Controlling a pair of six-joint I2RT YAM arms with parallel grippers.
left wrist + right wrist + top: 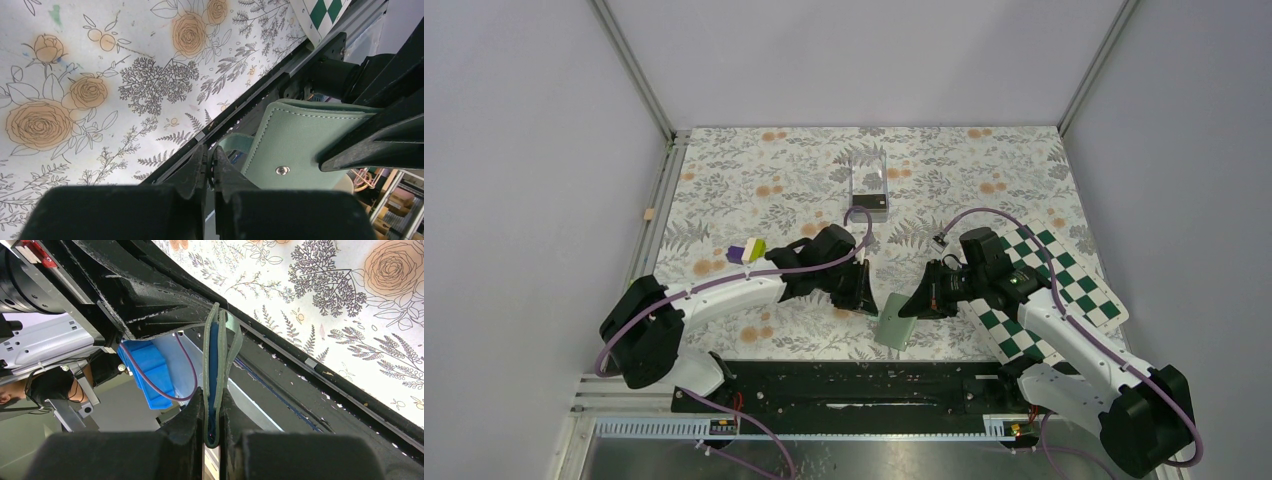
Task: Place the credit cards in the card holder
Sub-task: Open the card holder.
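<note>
The sage-green card holder [892, 328] hangs folded in the air over the table's near edge, with my right gripper [914, 303] shut on its fold [207, 390]. The right wrist view shows it edge-on, blue lining between its leaves. In the left wrist view its outer face [295, 140] shows the snap dot [282, 170]. My left gripper [211, 156] is closed to a slit on the end of the holder's green tab [235, 142], just left of the holder [867, 298]. A dark credit card [869, 203] lies at the near end of the clear box.
The clear acrylic box [868, 172] stands at the back centre of the floral cloth. A green-and-white chequered board [1064, 285] lies on the right under my right arm. A small purple, white and yellow object [746, 251] sits on the left. A black rail [844, 385] runs along the near edge.
</note>
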